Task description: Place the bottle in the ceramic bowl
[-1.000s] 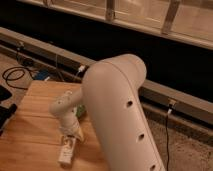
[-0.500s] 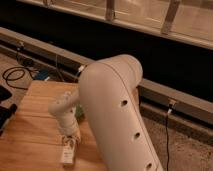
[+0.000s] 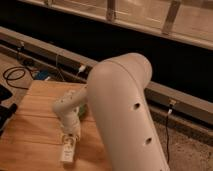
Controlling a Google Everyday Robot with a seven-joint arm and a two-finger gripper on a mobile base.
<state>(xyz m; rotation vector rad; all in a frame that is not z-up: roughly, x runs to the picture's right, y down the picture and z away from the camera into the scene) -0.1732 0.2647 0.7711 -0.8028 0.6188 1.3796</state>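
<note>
Pickup step, I judge: the gripper [image 3: 70, 136] sits over the bottle [image 3: 67, 151], which lies on the table [image 3: 35, 125] (open or closed, I cannot tell). Next, lift it and carry toward one o'clock to the bowl [image 3: 81, 110]

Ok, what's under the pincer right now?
The bottle, lying on the wooden table, directly below the pincer. The arm covers the ceramic bowl except a green sliver.

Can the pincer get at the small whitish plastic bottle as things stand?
Likely yes: the pincer sits directly at the small whitish plastic bottle lying on the wooden table, and nothing stands between them.
</note>
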